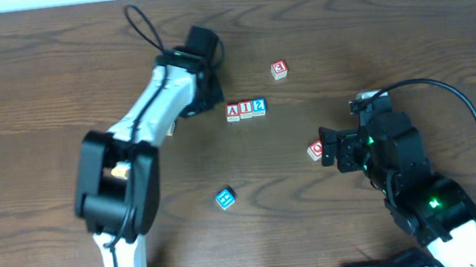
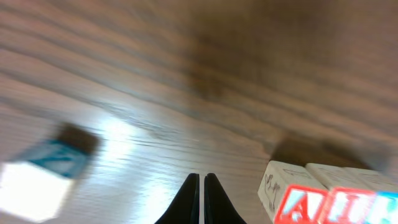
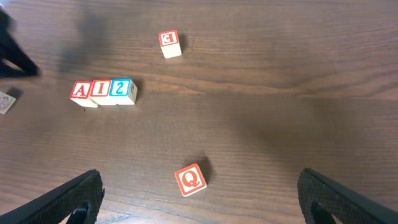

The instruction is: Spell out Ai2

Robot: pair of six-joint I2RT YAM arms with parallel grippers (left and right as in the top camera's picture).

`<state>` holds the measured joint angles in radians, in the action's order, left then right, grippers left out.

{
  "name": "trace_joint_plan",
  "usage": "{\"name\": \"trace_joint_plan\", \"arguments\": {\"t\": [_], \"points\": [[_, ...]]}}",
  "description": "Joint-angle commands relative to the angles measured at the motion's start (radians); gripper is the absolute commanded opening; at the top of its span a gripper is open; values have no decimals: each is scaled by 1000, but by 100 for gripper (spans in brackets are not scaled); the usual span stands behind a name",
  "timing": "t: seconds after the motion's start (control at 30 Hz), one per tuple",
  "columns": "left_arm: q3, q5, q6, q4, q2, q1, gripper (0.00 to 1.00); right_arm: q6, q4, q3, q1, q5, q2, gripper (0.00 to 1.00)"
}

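- The A block (image 1: 233,111), I block (image 1: 245,109) and 2 block (image 1: 258,107) sit touching in a row mid-table, reading Ai2, so the spelling looks done.
- The left gripper (image 2: 201,186) is pinched together and empty, just beside the A block (probably placed there to nudge the row straight).
- The right gripper (image 1: 330,148) is spread wide, holding nothing, near the spare Q block (image 1: 315,151).

The red A block (image 1: 233,111) lies letter-up, the red I block (image 1: 245,109) touching it and the blue 2 block (image 1: 258,107) next beyond it, in one straight row.
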<state>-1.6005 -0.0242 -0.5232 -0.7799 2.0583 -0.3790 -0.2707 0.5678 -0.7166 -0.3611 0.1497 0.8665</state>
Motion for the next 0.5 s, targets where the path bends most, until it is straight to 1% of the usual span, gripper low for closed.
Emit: {"name": "trace_joint_plan", "arguments": {"t": [0.0, 0.17, 0.23, 0.33, 0.37, 0.47], "points": [[-6, 86, 80, -2, -158, 22, 6, -13, 2, 5, 7, 0, -2, 99], [-7, 90, 199, 1, -386, 34, 6, -13, 2, 5, 7, 0, -2, 99], [-7, 103, 224, -3, -486, 34, 7, -13, 2, 5, 7, 0, -2, 99], [-7, 132, 232, -18, -647, 34, 24, -13, 2, 5, 8, 0, -2, 99], [-7, 132, 232, -25, -696, 34, 26, -13, 2, 5, 8, 0, -2, 99], [-7, 132, 232, -45, -821, 34, 41, -13, 2, 5, 8, 0, -2, 99]]}}
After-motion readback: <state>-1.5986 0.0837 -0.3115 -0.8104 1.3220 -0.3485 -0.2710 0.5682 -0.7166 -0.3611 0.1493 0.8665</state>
